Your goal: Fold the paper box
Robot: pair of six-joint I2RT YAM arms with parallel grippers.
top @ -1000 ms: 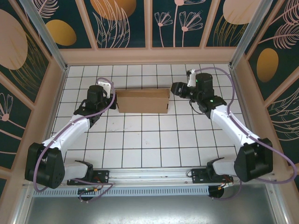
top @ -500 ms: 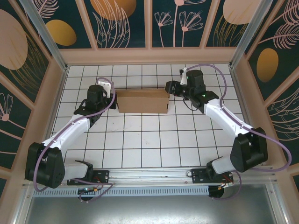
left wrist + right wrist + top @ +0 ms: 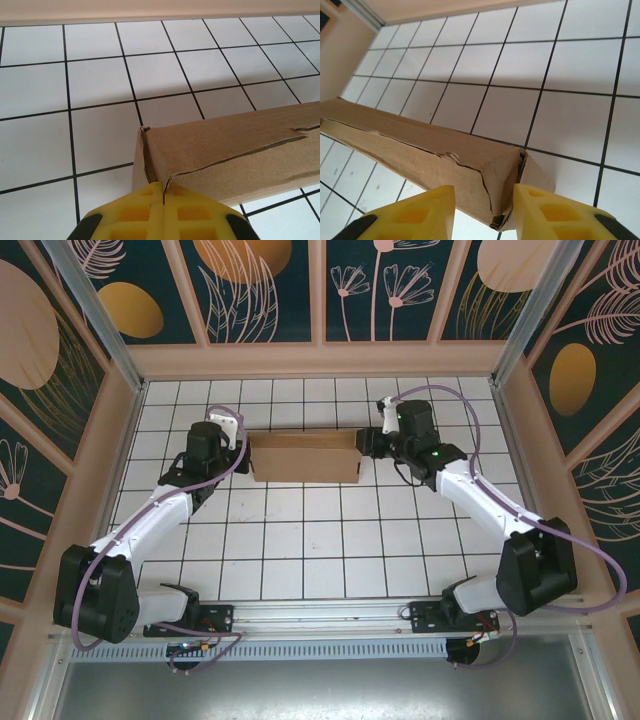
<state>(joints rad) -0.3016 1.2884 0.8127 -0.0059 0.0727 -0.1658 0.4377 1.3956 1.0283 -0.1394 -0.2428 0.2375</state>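
The paper box [image 3: 305, 457] is a shallow brown cardboard box lying on the white tiled floor toward the back. My left gripper [image 3: 240, 445] sits at its left end. In the left wrist view its yellow fingers [image 3: 130, 215] are shut, with the thin edge of a corner flap of the box [image 3: 225, 150] caught in the seam between them. My right gripper [image 3: 362, 444] is at the box's right end. In the right wrist view it [image 3: 485, 210] stands open astride the end corner of the box [image 3: 420, 150]. The right-hand finger [image 3: 555, 212] lies against the end wall.
Tiled floor [image 3: 320, 540] stretches in front of the box toward the arm bases. A low beige wall [image 3: 320, 360] runs close behind the box. Side walls [image 3: 115, 460] close the workspace left and right.
My right gripper has swung left onto the box's right end and its jaws have narrowed. The left gripper and the box have not moved.
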